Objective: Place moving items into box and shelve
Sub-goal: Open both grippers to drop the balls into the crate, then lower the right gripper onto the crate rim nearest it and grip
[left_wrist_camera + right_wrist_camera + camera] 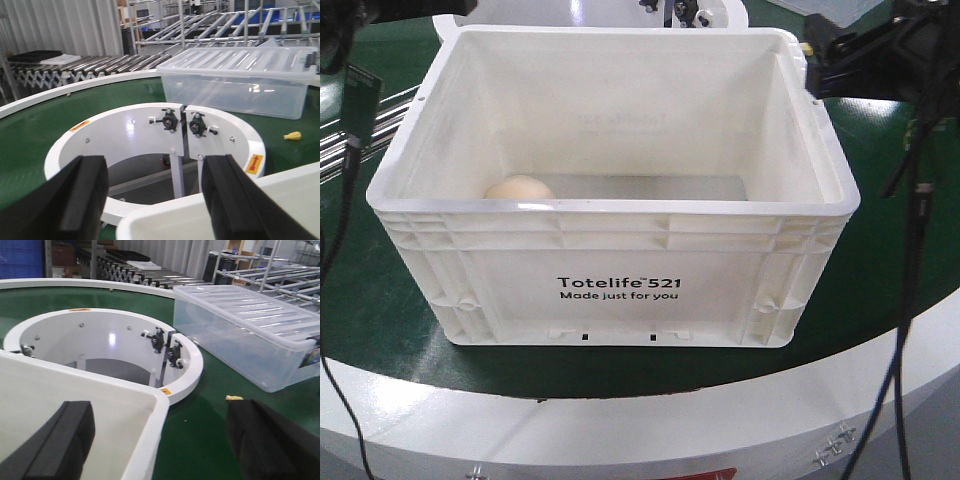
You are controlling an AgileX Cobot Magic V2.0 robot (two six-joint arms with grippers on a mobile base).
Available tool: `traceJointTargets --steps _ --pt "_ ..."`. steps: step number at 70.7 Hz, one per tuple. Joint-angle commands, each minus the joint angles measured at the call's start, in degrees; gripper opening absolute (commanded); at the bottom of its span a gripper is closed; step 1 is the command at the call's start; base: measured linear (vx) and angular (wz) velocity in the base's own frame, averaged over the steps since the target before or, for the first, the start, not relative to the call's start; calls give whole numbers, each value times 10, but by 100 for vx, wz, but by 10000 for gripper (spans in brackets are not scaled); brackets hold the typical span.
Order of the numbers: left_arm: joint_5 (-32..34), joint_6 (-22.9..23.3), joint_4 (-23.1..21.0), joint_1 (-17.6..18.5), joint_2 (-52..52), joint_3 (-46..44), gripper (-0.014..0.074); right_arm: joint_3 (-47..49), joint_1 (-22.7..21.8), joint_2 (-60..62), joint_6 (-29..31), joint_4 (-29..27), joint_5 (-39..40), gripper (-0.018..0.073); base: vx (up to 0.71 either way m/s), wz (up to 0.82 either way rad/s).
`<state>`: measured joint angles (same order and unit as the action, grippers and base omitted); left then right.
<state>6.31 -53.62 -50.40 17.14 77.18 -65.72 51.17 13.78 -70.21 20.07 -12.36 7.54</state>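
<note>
left claw (160, 200): nearest in the left wrist view. two black fingers (80, 200) are spread wide with nothing between them, and a corner of the crate's rim shows just below.
right claw (162, 440): nearest in the right wrist view, also spread wide and gripping nothing. one finger is over the crate's inside, the other over the belt outside its wall.
white crate (620, 285): one, open-topped, printed "totelife 521 made just for you". it stands on the belt. only the front view shows its whole body and floor; the wrist views catch just rim and corner.
beige rounded item (518, 187): one, inside the crate on the floor by the near left corner, half hidden behind the front rim. it shows in the front view only, and i cannot tell what it is.
green belt (900, 270): one curved belt that carries the crate, the clear bin and the loose item.
white ring (125, 135): one, the belt's inner wall, just beyond the crate. two black clamp knobs (170, 120) sit at its seam.
small yellow item (292, 135): one, loose on the belt between the ring and the clear bin, in no container. it shows in all three views.
clear lidded bin (240, 80): one, on the belt beyond the ring with its lid on. the front view misses it.
roller conveyor (75, 70): one, far behind the belt.
metal racks (225, 20): farthest back.
</note>
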Motion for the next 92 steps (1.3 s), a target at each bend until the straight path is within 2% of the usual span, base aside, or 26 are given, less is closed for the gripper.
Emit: traceJointTargets --steps 1,8,26,46,61,70,83,92 --pt "14 1 2 -16 -21 -21 533 19 -16 26 34 1 31 592 0 0" --pt "2 1 2 -40 -21 -21 533 19 -31 39 37 0 28 592 0 0" --pt "-28 1 2 -82 -21 -21 533 21 -33 45 37 -5 21 592 0 0" --pt "-43 1 2 -98 -21 -21 533 143 -33 14 22 -55 -177 559 0 0" --pt "-44 1 2 -98 -21 -21 533 255 -41 -40 -58 -55 -331 550 0 0" --pt "-45 1 2 -98 -21 -21 533 305 -46 -69 -109 -16 -406 550 0 0" --pt "-46 1 2 -98 -21 -21 533 347 -45 -102 -189 96 -493 550 0 0" --pt "-50 2 2 -98 -21 -21 533 348 -45 -114 -192 105 -503 550 0 0"
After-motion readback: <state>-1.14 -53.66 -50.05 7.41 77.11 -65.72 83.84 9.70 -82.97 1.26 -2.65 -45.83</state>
